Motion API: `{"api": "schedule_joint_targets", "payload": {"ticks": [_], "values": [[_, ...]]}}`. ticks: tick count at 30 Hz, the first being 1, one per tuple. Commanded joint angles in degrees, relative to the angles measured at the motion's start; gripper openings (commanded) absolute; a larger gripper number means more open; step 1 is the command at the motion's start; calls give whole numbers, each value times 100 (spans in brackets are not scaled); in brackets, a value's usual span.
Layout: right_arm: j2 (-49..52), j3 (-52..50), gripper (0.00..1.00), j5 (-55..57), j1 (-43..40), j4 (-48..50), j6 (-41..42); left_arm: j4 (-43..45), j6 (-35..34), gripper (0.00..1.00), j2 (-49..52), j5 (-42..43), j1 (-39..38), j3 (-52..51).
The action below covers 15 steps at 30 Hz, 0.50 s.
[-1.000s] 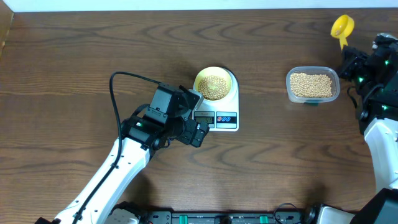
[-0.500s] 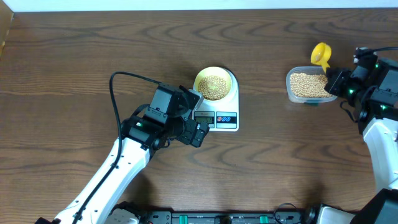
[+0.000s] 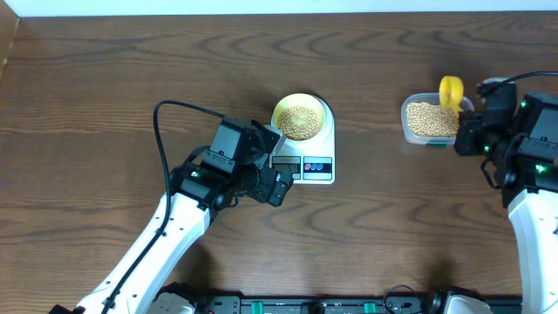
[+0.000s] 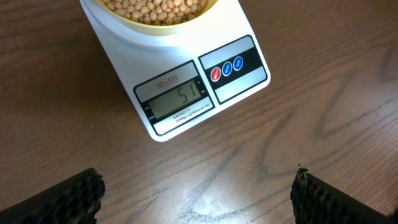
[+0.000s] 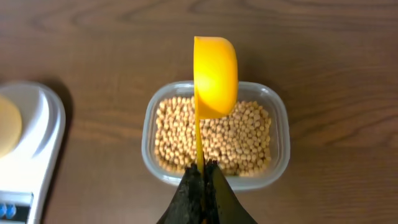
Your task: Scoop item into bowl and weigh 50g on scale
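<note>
Light falls soft and even from above on my table (image 3: 105,78), bright enough that the wood grain reads clearly in the overhead and left wrist views. Shadows are faint and blurred at their edges; the darkest is a soft band beside the scale (image 5: 34,155) in my right wrist view. The scale's white top is bright without washing out, and its display (image 4: 180,102) is sharp and legible. A dull sheen lies on the wood near my left fingertips (image 4: 68,196), which look dark and slightly soft. The scoop (image 5: 214,74) is crisp and vividly saturated.
</note>
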Motion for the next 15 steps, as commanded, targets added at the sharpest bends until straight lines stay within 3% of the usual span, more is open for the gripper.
{"api": "schedule_joint_targets", "payload": {"ticks": [1, 9, 15], "values": [[22, 28, 1, 407, 256, -262, -949, -15, 52, 98, 37, 48, -7, 85], [166, 28, 1, 2218, 916, -205, -1207, -15, 55, 98, 37, 48, -7, 85], [229, 28, 1, 2625, 1281, -133, -1307, -15, 55, 98, 37, 48, -7, 85]]}}
